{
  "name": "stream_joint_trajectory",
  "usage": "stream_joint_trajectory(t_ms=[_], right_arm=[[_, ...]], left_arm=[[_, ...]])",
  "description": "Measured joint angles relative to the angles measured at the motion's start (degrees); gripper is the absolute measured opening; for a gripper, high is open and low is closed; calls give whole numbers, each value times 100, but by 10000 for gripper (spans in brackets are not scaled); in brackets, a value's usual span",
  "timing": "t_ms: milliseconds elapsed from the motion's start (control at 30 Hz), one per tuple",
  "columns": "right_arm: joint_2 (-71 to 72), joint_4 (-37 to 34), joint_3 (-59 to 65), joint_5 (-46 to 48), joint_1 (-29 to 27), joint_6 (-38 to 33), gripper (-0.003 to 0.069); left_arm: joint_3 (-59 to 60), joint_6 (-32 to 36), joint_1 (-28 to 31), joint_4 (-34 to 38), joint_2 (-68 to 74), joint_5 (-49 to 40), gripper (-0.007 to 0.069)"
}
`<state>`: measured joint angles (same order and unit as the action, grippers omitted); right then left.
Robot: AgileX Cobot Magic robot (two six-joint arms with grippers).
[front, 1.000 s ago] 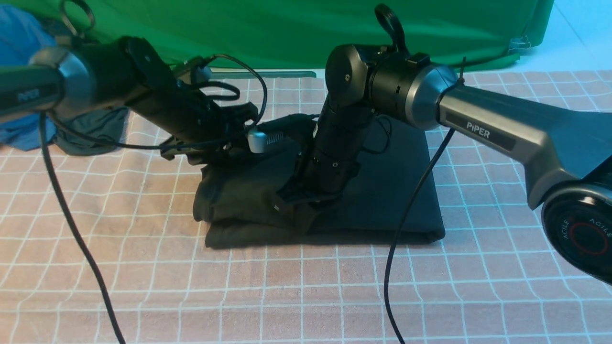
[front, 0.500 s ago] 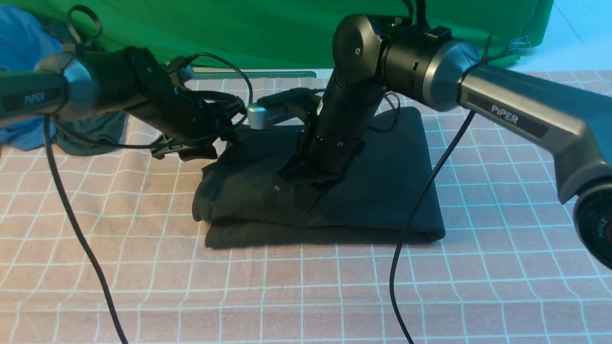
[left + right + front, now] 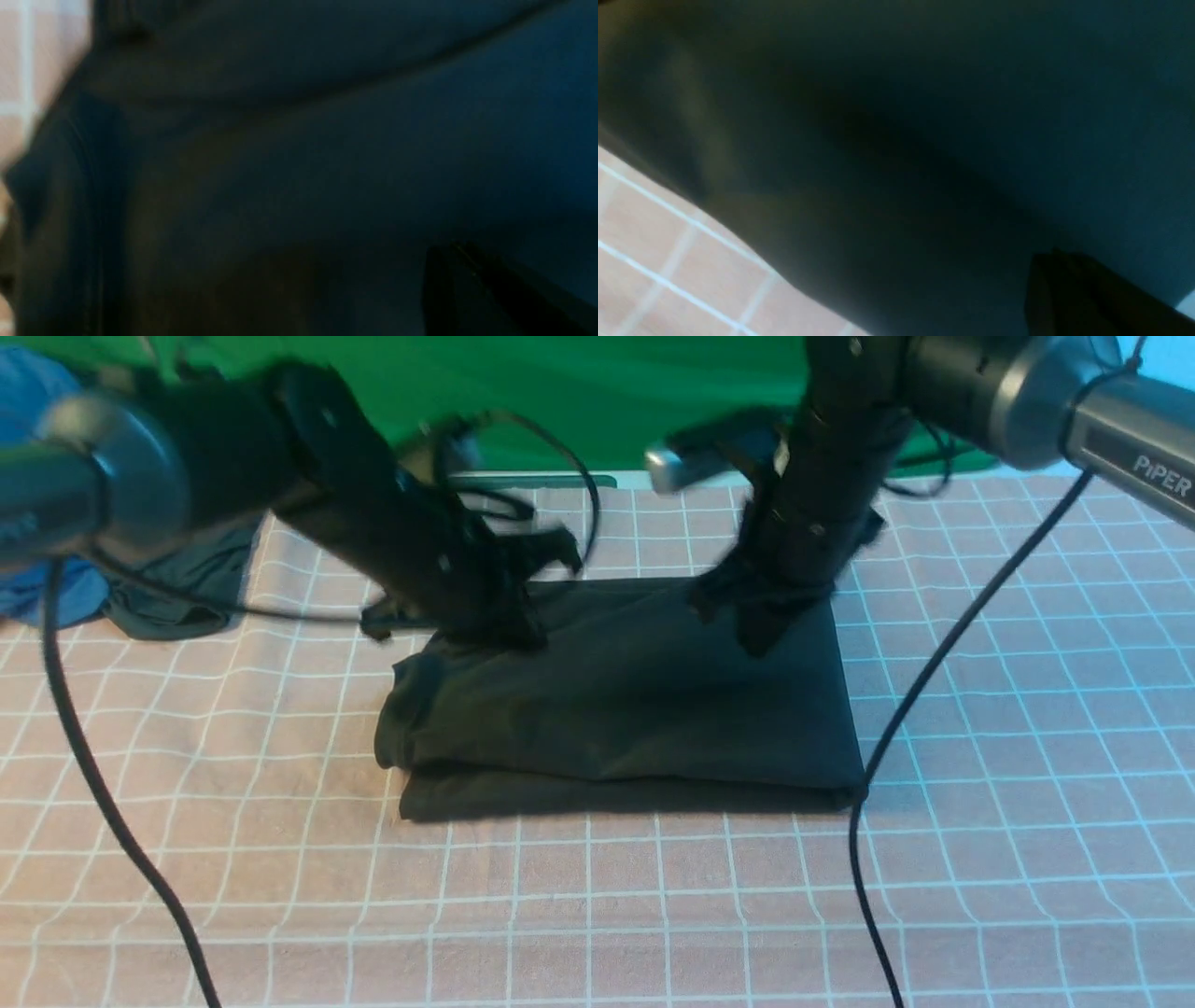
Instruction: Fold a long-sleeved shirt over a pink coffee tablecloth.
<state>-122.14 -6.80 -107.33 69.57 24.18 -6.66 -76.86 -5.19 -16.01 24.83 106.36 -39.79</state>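
At the upper left of the front view a crumpled blue garment (image 3: 37, 485) and a smaller dark grey-black garment (image 3: 187, 588) lie at the edge of the dusty-pink, white-gridded coffee tablecloth (image 3: 597, 905) that covers the tabletop. Right of them the left gripper (image 3: 499, 630) is down on the far left corner of the large black cotton long-sleeved shirt (image 3: 625, 700), its jaws closed; no cloth is pinched between them, and the left wrist view shows only dark fabric close up. The shirt itself sits in the middle of the frame, folded into a thick rectangular stack with a lower layer sticking out along the near edge and rumpled, bunched folds at its left end. To the right, the right gripper (image 3: 761, 616) hangs over the far right part of the stack, also closed, and a grip on cloth cannot be confirmed there. The fabric looks soft, limp and light, likely to sag and slide layer over layer rather than hold any shape. It is not fragile, so a firm pinch is safe. The best hold is probably at the two far corners or along a folded edge, catching all layers together so the stack does not come apart when lifted.
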Motion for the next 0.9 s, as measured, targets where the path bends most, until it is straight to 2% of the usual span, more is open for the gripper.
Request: stream_joint_trajectory(t_ms=[333, 667, 833, 867, 900], right_arm=[[-43, 21, 1218, -330, -27, 56, 37], [269, 120, 1356, -251, -112, 117, 37], [772, 130, 1356, -273, -112, 192, 37], [897, 134, 1349, -303, -112, 192, 37], [935, 132, 1349, -310, -112, 192, 37]], left_arm=[[1397, -200, 379, -34, 4, 322, 14], [1566, -213, 456, -210, -796, 415, 14], [1566, -72, 427, 270, -1072, 673, 14], [1566, 235, 347, 636, -1041, 653, 14], [1566, 350, 311, 705, -1035, 624, 14]])
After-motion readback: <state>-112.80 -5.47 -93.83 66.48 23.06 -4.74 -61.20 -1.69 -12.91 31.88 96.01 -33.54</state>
